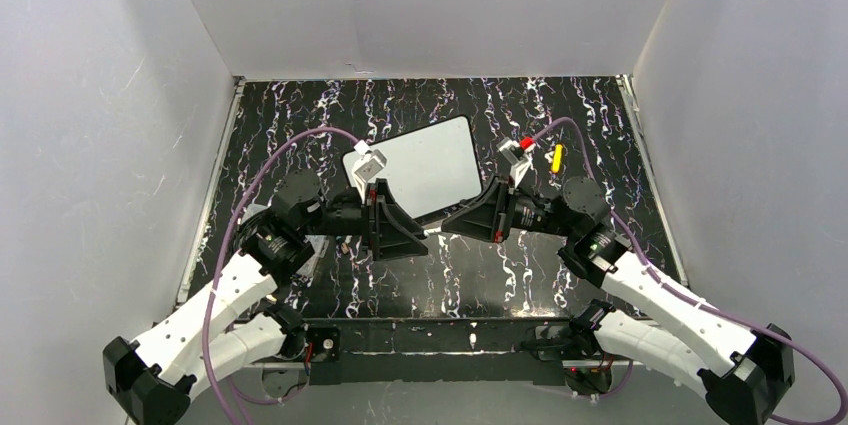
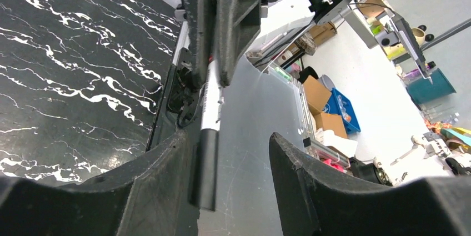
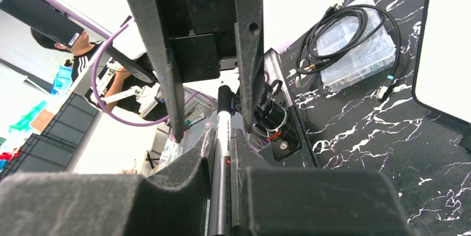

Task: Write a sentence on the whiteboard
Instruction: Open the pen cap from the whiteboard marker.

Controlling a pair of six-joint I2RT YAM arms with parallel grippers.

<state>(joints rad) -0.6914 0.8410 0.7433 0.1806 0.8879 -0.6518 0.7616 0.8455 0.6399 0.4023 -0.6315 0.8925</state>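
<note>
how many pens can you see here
2 for sure. One marker is clamped in the right pincer, its end inside the open left pincer. One yellow pen lies on the table right of the whiteboard. A red bit near it may be a third.

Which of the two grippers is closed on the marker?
The right gripper: it is clamped shut on the marker, while the left gripper stands half open around the marker's other end.
</note>
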